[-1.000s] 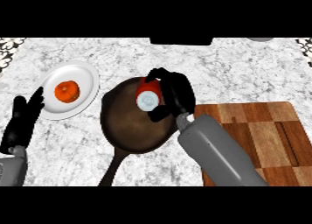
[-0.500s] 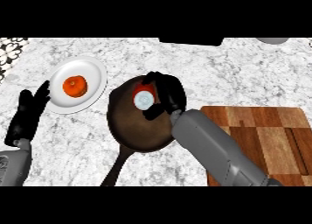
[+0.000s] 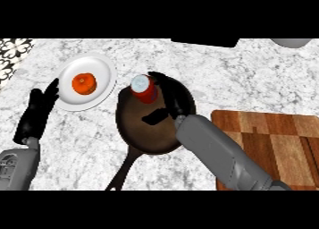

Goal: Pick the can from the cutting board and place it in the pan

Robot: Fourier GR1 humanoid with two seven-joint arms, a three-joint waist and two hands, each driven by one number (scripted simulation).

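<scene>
While the right hand (image 3: 171, 96) hangs over the pan (image 3: 149, 129), fingers spread beside the can (image 3: 144, 88), the red can stands upright at the pan's far rim. The cutting board (image 3: 280, 143) lies right; the left hand (image 3: 38, 114) rests open beside a plate (image 3: 102, 71).

1 can (image 3: 143, 88), 1 pan (image 3: 149, 129), 1 plate (image 3: 102, 74), 1 board (image 3: 280, 138) – 2 robot hands (image 3: 36, 116)

My right hand (image 3: 171, 100) has opened and drawn back from the can (image 3: 144, 89), which I held over the pan (image 3: 149, 127) 1 second ago. The can now stands free at the pan's far rim, its silver top tilted toward the plate (image 3: 88, 82). My fingers have spread over the pan's right side.
</scene>
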